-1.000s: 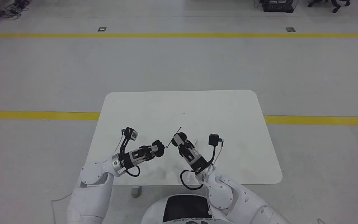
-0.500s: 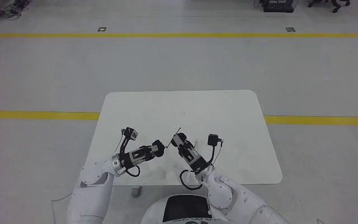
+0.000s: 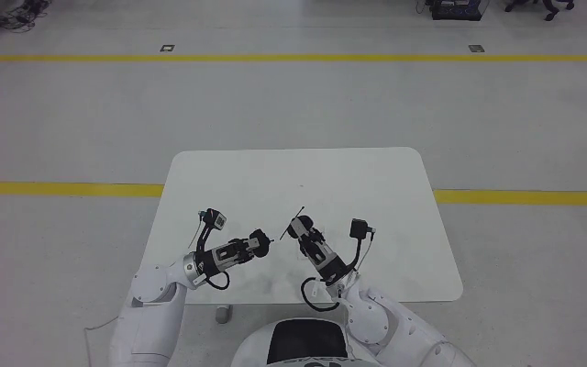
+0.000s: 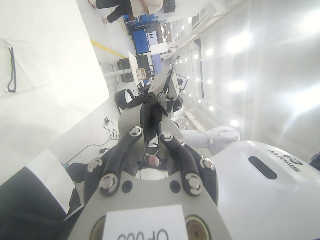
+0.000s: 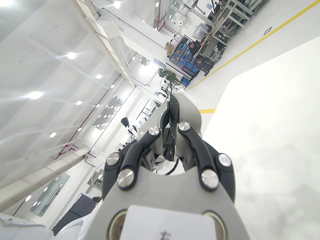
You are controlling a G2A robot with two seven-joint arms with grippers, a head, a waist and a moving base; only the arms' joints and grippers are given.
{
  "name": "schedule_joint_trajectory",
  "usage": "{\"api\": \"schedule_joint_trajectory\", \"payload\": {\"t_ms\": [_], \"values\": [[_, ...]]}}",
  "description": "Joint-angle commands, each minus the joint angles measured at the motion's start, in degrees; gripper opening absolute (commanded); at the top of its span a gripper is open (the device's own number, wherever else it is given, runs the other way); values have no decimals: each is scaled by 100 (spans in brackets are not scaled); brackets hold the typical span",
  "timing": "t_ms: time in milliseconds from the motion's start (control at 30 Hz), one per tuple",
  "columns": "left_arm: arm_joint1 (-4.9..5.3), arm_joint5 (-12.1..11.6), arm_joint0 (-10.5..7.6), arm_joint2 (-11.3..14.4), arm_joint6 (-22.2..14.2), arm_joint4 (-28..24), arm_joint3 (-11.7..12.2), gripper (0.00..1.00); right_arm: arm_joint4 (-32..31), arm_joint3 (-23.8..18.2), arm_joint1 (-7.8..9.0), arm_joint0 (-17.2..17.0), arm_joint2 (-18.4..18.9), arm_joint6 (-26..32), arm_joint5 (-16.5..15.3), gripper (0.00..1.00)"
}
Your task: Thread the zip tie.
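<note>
Standing by the white table (image 3: 367,183), I see both arms bent in over its near edge, their tips close together but not touching.

The right hand (image 3: 294,224) is closed. From above, a thin dark zip tie (image 3: 301,210) is pinched at its tips and runs slantwise through them. One end points away toward the middle of the table. The other end points back toward the left hand (image 3: 264,241), with a small gap between them. In the right wrist view the two pale fingers (image 5: 190,108) lie pressed against each other with a ribbed black surface between them. There I can make out the zip tie itself against the room behind.

The left hand is closed as well. In its own wrist view the fingers (image 4: 162,79) meet at the tips, and a thin black stem (image 4: 173,64) with a small blocky end pokes out beyond them. Something dark and bunched sits at the side of the fingers lower down, and I cannot tell what it is. Nor can I tell whether the black stem is one piece with the strip in the right hand.

Both hands sit over the near half of the table, the left one left of its middle line and the right one about on it, and the zip tie lies between them and a little farther in. How high it is above the surface I cannot judge.

Off to one side in the left wrist view, a clear bag (image 4: 31,71) lies flat on the table with a slim black tie (image 4: 13,67) inside it. It is well apart from both hands.
</note>
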Motion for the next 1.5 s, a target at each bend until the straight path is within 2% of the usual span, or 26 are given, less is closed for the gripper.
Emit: {"api": "schedule_joint_trajectory", "payload": {"t_ms": [0,933,1167,1467], "values": [[0,0,0,0,0,0,0,0,-1,0,0,0,0,-1,0,0],[0,0,0,0,0,0,0,0,69,-49,-10,-24,52,-30,0,0],[0,0,0,0,0,0,0,0,336,-142,-33,-103,12,-512,0,0],[0,0,0,0,0,0,0,0,496,194,-124,110,-580,-1370,0,0]]}}
